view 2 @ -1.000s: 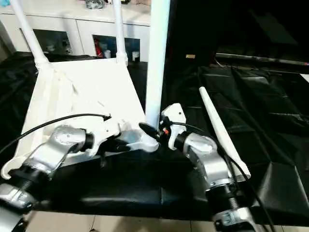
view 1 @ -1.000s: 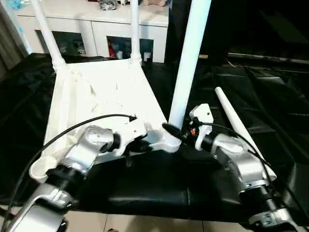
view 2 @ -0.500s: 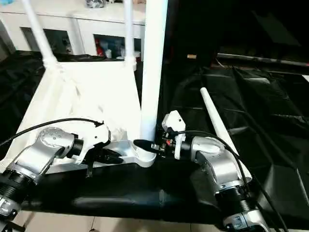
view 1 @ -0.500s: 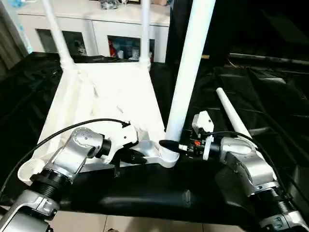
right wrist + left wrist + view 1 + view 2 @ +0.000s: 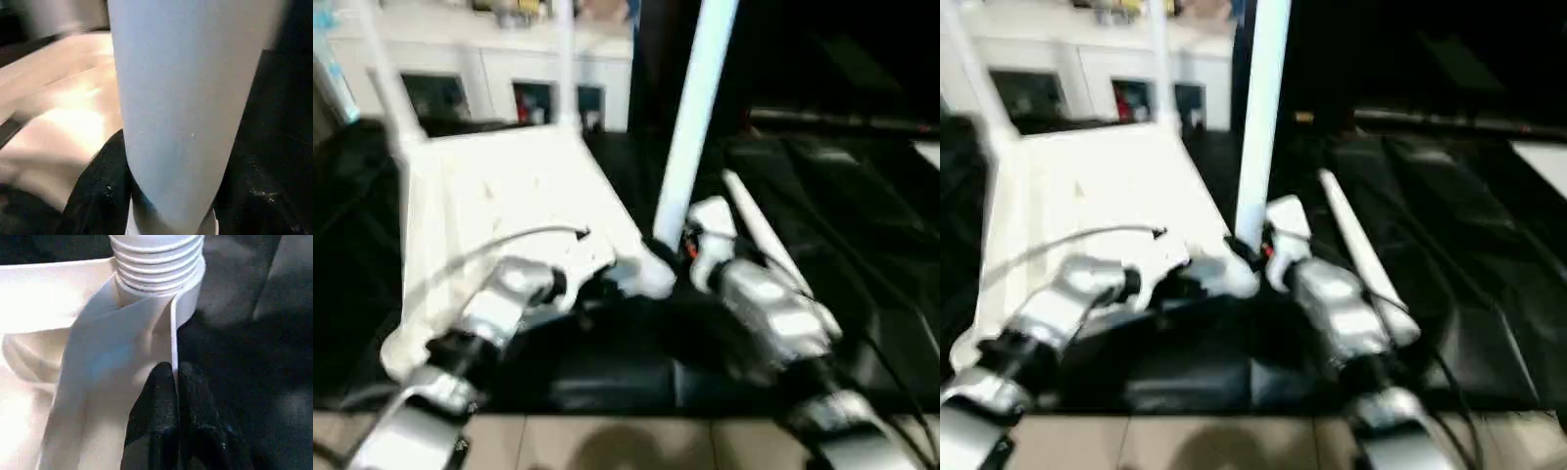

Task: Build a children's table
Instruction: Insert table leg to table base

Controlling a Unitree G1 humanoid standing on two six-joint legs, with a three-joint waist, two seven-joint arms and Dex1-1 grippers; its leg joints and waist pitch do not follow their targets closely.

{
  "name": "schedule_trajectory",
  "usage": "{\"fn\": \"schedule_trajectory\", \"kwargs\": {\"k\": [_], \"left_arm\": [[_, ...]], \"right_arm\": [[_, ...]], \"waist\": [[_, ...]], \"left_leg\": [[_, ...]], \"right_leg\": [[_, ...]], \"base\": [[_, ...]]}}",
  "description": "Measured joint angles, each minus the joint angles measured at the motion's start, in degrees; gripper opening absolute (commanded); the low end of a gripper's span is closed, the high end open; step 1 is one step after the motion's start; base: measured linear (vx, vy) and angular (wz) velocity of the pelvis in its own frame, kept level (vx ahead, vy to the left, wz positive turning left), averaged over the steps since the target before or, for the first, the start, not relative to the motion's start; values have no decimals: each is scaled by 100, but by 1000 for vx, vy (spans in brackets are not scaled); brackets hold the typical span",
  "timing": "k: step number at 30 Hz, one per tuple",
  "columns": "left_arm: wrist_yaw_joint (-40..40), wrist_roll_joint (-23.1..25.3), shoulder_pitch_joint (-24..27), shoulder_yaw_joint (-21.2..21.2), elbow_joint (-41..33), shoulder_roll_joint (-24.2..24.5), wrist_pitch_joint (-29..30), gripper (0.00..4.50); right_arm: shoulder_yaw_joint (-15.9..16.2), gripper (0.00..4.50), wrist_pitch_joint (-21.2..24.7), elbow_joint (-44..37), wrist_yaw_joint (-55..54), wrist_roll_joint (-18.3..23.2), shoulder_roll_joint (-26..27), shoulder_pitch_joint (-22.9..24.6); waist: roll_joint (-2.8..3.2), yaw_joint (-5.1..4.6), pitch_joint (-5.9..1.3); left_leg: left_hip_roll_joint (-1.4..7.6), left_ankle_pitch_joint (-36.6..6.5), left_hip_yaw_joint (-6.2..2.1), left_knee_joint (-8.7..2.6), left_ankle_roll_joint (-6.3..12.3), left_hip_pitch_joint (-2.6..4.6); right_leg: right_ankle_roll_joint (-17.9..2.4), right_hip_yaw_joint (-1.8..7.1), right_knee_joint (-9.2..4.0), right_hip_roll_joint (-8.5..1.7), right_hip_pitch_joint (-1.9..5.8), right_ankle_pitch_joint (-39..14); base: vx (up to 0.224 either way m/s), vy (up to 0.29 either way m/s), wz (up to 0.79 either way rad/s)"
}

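Observation:
The white table top [image 5: 509, 186] lies upside down on black cloth. Two white legs [image 5: 566, 69] stand in its far corner sockets. A third leg [image 5: 695, 117] stands upright in the near right socket, and its threaded end [image 5: 156, 259] sits at the socket's mouth. My right gripper [image 5: 677, 257] is shut around this leg's base, with a black finger [image 5: 100, 191] on either side of the tube [image 5: 181, 98]. My left gripper [image 5: 175, 382] is shut on the thin rim of the top, right beside that socket. A loose leg [image 5: 754, 220] lies on the cloth to the right.
A white cabinet [image 5: 499, 88] with glass-front shelves stands behind the table top. Black cloth [image 5: 862, 196] covers the work surface, ending at a front edge with tiled floor [image 5: 607, 446] below. My forearms cross the near edge.
The whole picture has shifted and blurred, so the camera moved. My right wrist has turned at the leg's base. Both grips hold as before.

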Motion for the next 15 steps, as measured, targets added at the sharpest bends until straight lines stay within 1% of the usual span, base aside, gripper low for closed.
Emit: {"fn": "schedule_trajectory", "kwargs": {"k": [1,2,3,4,5,6,7,8,9,10,12,13,15], "left_arm": [[245,12,-115,20,120,-158,148,0],[377,41,-189,28,188,-244,228,0],[594,88,-264,50,231,-335,312,0],[744,103,-269,67,238,-387,362,0],[799,104,-298,91,239,-401,406,0],[822,102,-325,118,239,-417,452,0],[854,101,-340,140,238,-441,486,0],[869,101,-344,161,236,-449,496,0],[889,101,-347,167,216,-452,510,0],[914,100,-359,169,206,-452,519,0],[924,101,-363,179,205,-449,536,0],[931,100,-363,200,205,-440,550,0],[963,100,-368,219,201,-435,556,0]], "right_arm": [[-137,188,-100,278,-344,1,140,-194],[-220,188,-153,448,-563,-2,221,-295],[-289,188,-196,692,-898,-11,324,-498],[-310,188,-275,842,-1100,-54,402,-580],[-316,188,-317,899,-1201,-76,438,-634],[-325,188,-354,941,-1277,-95,466,-674],[-332,188,-396,1011,-1362,-106,486,-722],[-336,188,-408,1066,-1418,-108,506,-768],[-338,188,-431,1117,-1465,-107,519,-811],[-338,188,-457,1178,-1508,-107,531,-862],[-346,188,-533,1271,-1578,-112,570,-902],[-363,188,-598,1375,-1604,-133,600,-958],[-403,188,-661,1524,-1618,-159,631,-1053]], "waist": [[43,-5,33],[-4,-7,32],[-168,-14,8],[-194,5,4],[-183,35,8],[-175,59,5],[-159,78,-10],[-159,78,-19],[-156,68,-24],[-157,60,-24],[-168,61,-31],[-182,56,-39],[-191,59,-47]], "left_leg": [[-18,-2,-39,-50,-1,-28],[-23,-1,21,-70,0,-21],[-67,0,112,-83,-2,44],[-129,-13,128,-145,-16,82],[-139,-37,135,-159,-31,79],[-131,-36,124,-175,-31,55],[-88,-1,76,-209,-72,-6],[-55,60,70,-239,-114,-20],[-13,100,81,-249,-135,-30],[-8,188,104,-249,-125,-35],[-9,239,128,-235,-109,-14],[-11,239,137,-247,-109,1],[-11,239,137,-254,-109,4]], "right_leg": [[-118,45,124,36,15,-110],[-118,174,229,41,24,-110],[-46,391,277,32,-14,-74],[-13,459,269,25,-84,-62],[-12,431,245,14,-102,-62],[-12,386,220,14,-94,-62],[-14,297,161,26,-92,-60],[-17,270,112,49,-93,-57],[-59,283,68,90,-93,-13],[-88,306,60,104,-101,66],[-80,344,69,104,-104,161],[-78,362,67,106,-107,160],[-77,374,66,113,-118,159]], "base": [[5,73,-15],[5,73,-15],[0,0,0],[24,-63,-2],[24,-63,-2],[38,-22,-24],[67,0,-27],[67,0,-27],[0,0,0],[0,0,0],[0,0,0],[0,0,0],[0,0,0]]}}
